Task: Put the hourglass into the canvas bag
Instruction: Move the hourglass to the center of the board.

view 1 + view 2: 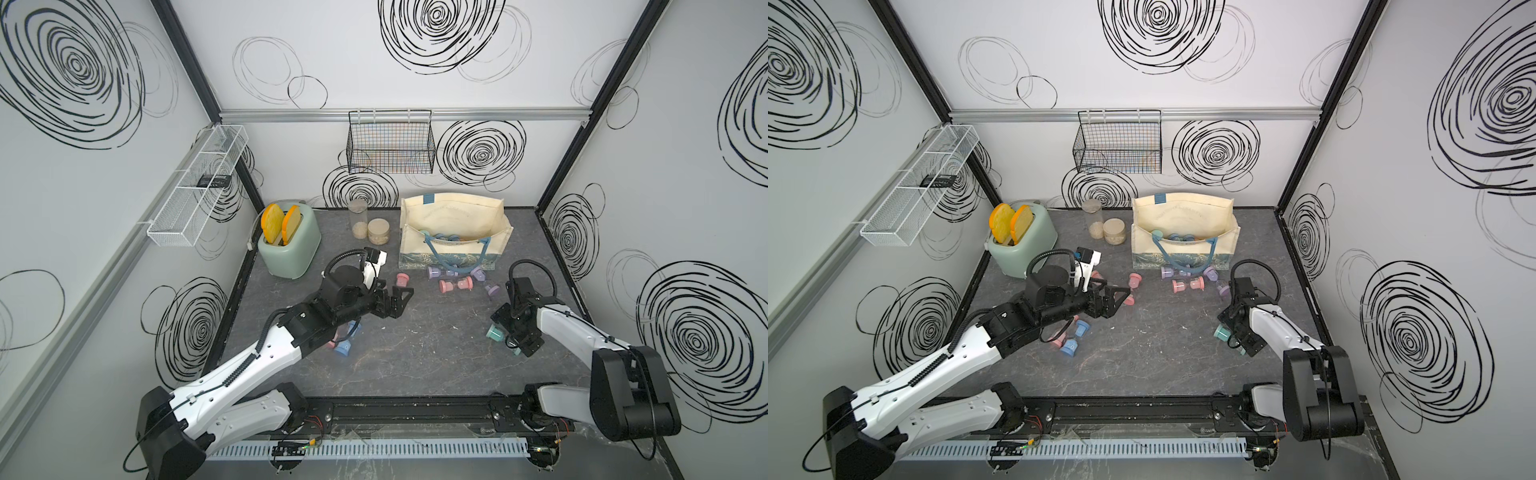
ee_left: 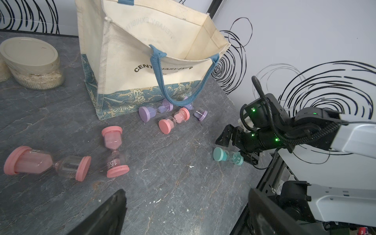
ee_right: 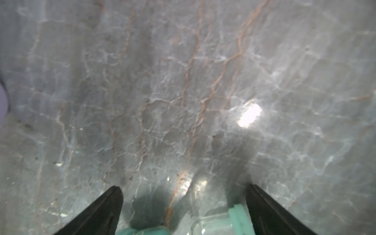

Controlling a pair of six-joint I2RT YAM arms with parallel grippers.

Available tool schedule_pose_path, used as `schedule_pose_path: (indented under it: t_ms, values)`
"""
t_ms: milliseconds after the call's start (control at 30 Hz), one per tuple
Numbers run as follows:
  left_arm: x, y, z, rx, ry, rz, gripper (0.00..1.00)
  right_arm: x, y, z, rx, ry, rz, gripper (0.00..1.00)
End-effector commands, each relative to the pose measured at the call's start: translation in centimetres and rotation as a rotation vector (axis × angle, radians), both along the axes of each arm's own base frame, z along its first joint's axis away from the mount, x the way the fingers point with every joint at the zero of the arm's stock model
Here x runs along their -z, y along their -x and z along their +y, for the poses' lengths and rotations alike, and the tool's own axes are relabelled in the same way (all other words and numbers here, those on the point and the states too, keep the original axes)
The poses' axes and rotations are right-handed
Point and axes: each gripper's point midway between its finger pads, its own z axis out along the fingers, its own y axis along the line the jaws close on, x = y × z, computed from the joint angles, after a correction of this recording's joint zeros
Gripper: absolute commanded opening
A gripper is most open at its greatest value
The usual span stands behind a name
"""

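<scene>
Straddling a teal hourglass, the right gripper points down at the table in the right-middle of both top views. Jaws wide, not clamped. In the right wrist view the fingers stand far apart; the teal hourglass lies on its side between them, one cap just beside a finger, at the lower edge of the frame. The left wrist view shows the same: right gripper low over the teal hourglass, right of centre.

Left gripper hovers near the frame's centre, jaws wide, nothing between them. Its fingertips show at the bottom edge of the left wrist view, well apart.

Canvas bag stands upright, mouth open, at the back of the table, upper right of centre. Blue handle droops over its front. Several hourglasses already lie inside.

Loose on the table:
- a pink hourglass on its side, another pink one on its side at left
- purple hourglasses and a pink one touching or just beside the bag's front
- blue hourglass partly hidden under the left arm

Toaster and two jars sit at upper left of the bag.
</scene>
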Motion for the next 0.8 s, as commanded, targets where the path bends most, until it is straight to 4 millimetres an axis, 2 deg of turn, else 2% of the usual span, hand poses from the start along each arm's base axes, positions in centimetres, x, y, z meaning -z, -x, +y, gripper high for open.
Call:
schedule_pose_path:
  t_ms: [0, 133, 400, 567, 767]
  values:
    - [-0.9, -0.2, 0.0, -0.004, 0.018, -0.034, 0.96, -0.8, -0.9, 0.9, -0.042, -0.037, -0.03, 1.0]
    - [-1.0, -0.2, -0.1, -0.003, 0.021, -0.034, 0.96, -1.0, -0.9, 1.5, -0.056, -0.074, -0.039, 0.98]
    - [-0.9, -0.2, 0.2, -0.014, 0.015, -0.032, 0.96, -1.5, -1.2, 3.9, -0.104, -0.198, -0.067, 0.97]
    - [-1.0, -0.2, 0.1, -0.012, 0.018, -0.031, 0.96, -2.0, -1.4, 5.7, -0.124, -0.263, -0.085, 0.97]
    - [-1.0, -0.3, 0.4, -0.027, 0.016, -0.035, 0.96, -2.7, -1.8, 8.8, -0.178, -0.352, -0.12, 0.97]
